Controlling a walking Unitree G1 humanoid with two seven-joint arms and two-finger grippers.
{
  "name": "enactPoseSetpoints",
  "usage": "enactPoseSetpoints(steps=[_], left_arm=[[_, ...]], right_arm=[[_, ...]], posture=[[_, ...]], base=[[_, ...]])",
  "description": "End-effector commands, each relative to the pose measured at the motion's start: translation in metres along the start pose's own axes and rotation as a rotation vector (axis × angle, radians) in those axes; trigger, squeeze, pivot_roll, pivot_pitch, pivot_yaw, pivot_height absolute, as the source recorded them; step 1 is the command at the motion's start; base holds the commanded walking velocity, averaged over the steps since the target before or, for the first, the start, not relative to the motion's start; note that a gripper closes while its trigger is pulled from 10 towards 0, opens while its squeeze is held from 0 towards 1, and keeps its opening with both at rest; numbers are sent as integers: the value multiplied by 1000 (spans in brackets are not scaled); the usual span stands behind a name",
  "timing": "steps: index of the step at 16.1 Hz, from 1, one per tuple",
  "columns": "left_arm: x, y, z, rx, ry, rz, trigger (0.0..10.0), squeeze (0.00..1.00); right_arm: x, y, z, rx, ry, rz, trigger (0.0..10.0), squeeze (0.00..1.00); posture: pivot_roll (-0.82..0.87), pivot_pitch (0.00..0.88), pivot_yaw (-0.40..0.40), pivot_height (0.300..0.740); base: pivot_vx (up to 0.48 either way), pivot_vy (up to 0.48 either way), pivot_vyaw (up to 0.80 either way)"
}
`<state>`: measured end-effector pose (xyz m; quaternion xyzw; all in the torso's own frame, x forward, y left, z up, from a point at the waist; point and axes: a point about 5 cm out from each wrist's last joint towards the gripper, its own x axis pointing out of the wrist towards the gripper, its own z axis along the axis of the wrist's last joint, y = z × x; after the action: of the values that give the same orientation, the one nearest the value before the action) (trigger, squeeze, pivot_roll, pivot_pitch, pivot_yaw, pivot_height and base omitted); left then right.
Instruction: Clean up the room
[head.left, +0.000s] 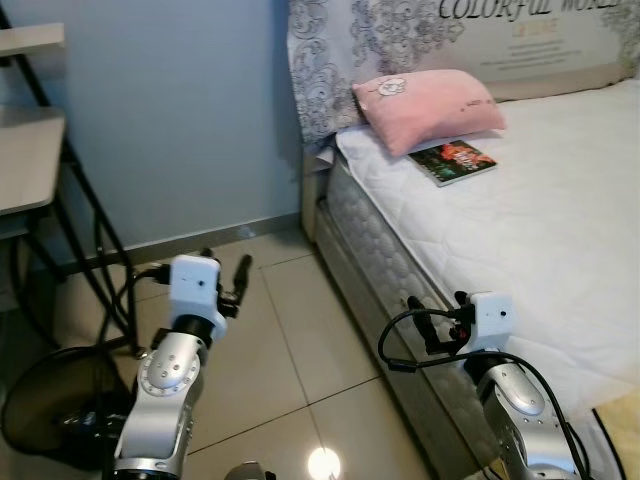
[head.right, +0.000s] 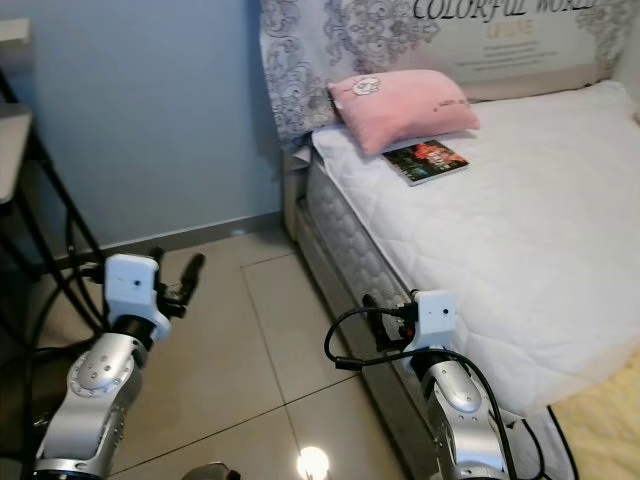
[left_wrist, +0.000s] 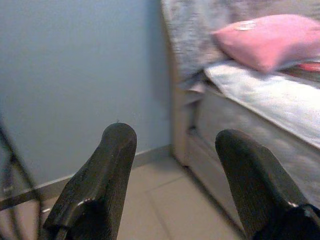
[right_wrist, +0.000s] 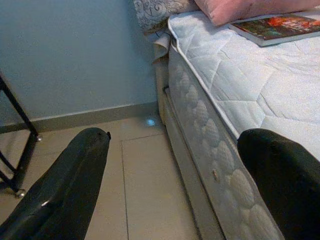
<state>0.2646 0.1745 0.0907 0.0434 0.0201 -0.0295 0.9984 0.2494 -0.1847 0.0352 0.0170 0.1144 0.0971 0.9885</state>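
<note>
A book (head.left: 453, 161) with a dark, colourful cover lies flat on the white mattress (head.left: 540, 200), just in front of a pink pillow (head.left: 428, 106). The book (right_wrist: 280, 27) and the pillow (left_wrist: 270, 42) also appear in the wrist views. My left gripper (left_wrist: 172, 180) is open over the tiled floor, held out in front of me, well short of the bed. My right gripper (right_wrist: 175, 185) is open too, above the mattress's edge, with nothing between its fingers.
A blue wall (head.left: 180, 110) stands ahead. A black-framed desk (head.left: 40, 170) stands at the left with a dark round fan base (head.left: 50, 400) under it. A patterned headboard cushion (head.left: 400, 40) backs the bed. Tiled floor (head.left: 290, 340) runs between the desk and the bed.
</note>
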Motion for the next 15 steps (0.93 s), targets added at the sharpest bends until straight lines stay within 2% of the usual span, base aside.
enactPoseSetpoints(steps=[1,2,3,6,8,10,12,13,15], left_arm=[[2,6,6,6,-9,43,10000,0],[3,6,5,-15,5,48,10000,0],[3,5,3,-15,15,42,10000,0],[3,4,1,-13,28,37,10000,0],[3,4,1,-13,34,36,10000,0],[2,5,3,-31,6,37,10000,0],[-6,16,10,-15,-50,46,10000,0],[-9,20,11,-14,-57,54,10000,0],[-5,14,13,-35,-66,45,10000,0]], right_arm=[[0,-4,-2,-20,14,-18,10000,255],[1,-4,-4,-5,32,-35,10000,176],[2,-2,-4,4,35,-29,10000,16],[2,-1,2,8,-9,-28,10000,59],[4,-2,4,3,-31,-34,10000,122],[4,-4,20,11,-142,-67,10000,137],[1,-10,40,-20,-250,-116,10000,157],[0,-12,44,-27,-265,-119,10000,165],[2,-15,42,-10,-248,-129,10000,176]], posture=[[-22,0,9,740],[-23,0,9,740],[-24,0,9,740],[-24,0,9,740],[-22,0,9,740],[-20,0,12,740],[-20,0,12,740],[-18,0,14,740],[-16,0,13,740]], base=[[480,0,438],[465,0,0],[465,0,0],[464,0,0],[465,0,578],[465,0,559],[465,0,572],[465,0,581],[480,0,575]])
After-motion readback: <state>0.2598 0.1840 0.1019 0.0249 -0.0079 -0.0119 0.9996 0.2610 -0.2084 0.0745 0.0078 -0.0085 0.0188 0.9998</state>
